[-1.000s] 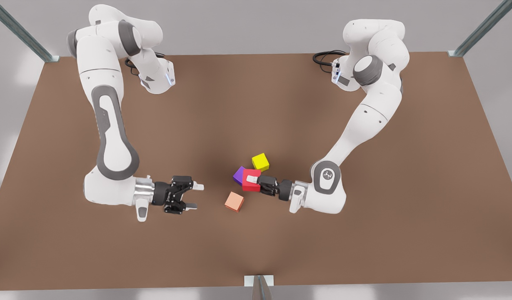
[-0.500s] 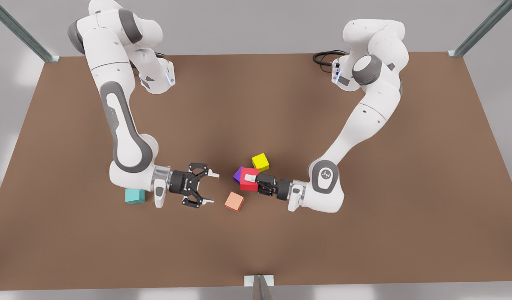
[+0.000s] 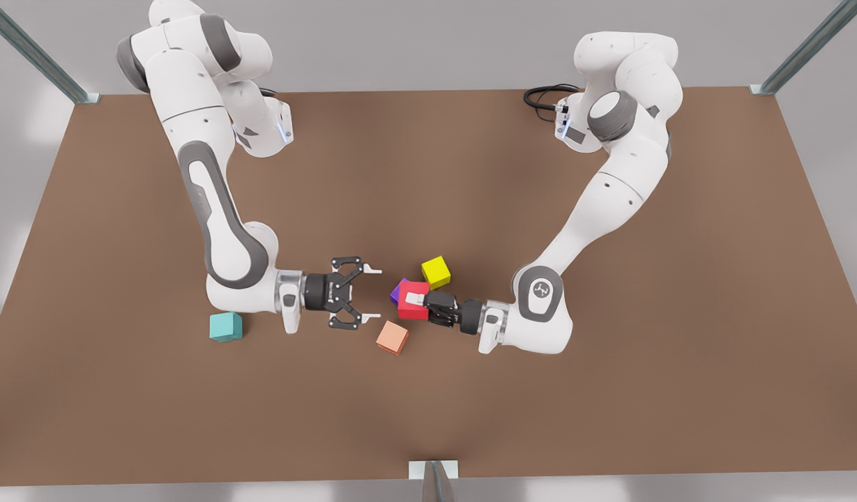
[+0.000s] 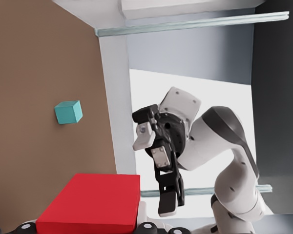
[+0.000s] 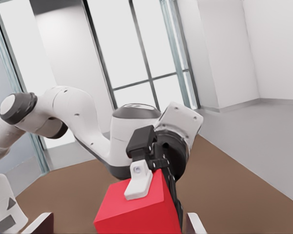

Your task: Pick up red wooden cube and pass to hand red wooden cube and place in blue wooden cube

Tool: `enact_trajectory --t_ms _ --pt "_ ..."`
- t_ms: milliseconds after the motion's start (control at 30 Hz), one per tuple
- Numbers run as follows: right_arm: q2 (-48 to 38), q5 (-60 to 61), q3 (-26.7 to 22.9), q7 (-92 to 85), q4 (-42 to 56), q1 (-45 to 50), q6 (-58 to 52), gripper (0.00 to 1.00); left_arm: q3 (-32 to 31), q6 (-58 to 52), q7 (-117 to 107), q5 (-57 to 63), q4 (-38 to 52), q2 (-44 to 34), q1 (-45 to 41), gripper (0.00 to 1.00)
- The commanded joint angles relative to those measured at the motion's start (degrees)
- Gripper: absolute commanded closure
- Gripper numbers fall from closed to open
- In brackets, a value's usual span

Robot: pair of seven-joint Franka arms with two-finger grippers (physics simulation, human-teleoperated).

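The red wooden cube point(image 3: 414, 302) hangs above the table between the fingers of my left gripper point(image 3: 415, 301), on the arm at the front view's right. This gripper is shut on it. One white fingertip point(image 5: 138, 184) lies across the cube's face point(image 5: 146, 212). The hand, my right gripper point(image 3: 374, 294), faces the cube from the front view's left. It is open, a short gap away and not touching. The left wrist view shows the held cube point(image 4: 95, 202) close up, with the hand point(image 4: 158, 161) beyond. The blue wooden cube point(image 3: 225, 326), teal point(image 4: 68, 111), rests on the table behind the right wrist.
A purple cube point(image 3: 397, 291) sits half hidden behind the red one. A yellow cube point(image 3: 436, 271) lies just beyond, and a salmon cube point(image 3: 392, 337) sits on the table below the gap between the grippers. A brown tabletop point(image 3: 609, 390) stretches wide on all sides.
The right arm swung toward the front view's right, bringing its open gripper near the red cube and uncovering the teal cube. The left gripper edged slightly toward it with the cube.
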Motion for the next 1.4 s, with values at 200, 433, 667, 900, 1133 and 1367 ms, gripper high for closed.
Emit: enact_trajectory --t_ms 200,433,667,900,1133,1367 --pt "1.85 2.15 0.09 -16.94 0.08 0.73 2.26 0.00 -0.05 0.13 -1.85 -0.26 0.02 0.01 0.00 0.38" --pt "3.88 3.03 0.09 -16.94 0.70 2.22 2.61 0.00 -0.05 0.57 -1.85 -0.26 0.02 0.01 -0.44 0.38" --pt "4.32 3.65 0.09 -16.94 0.79 2.66 2.69 0.00 -0.05 0.57 -1.85 -0.17 0.02 0.01 -0.36 0.38" --pt "4.23 4.17 0.88 -16.94 0.79 2.66 2.61 0.00 -0.05 0.92 -1.76 -0.17 0.02 0.10 -0.53 0.38" --pt "4.67 5.49 1.32 -16.85 0.87 3.98 3.66 0.00 -0.05 0.93 -1.76 -0.17 0.02 0.10 -0.71 0.38" --pt "5.90 6.99 1.32 -16.77 1.93 5.56 5.33 0.00 -0.05 1.54 -1.76 -0.17 0.02 0.10 -0.88 0.38"
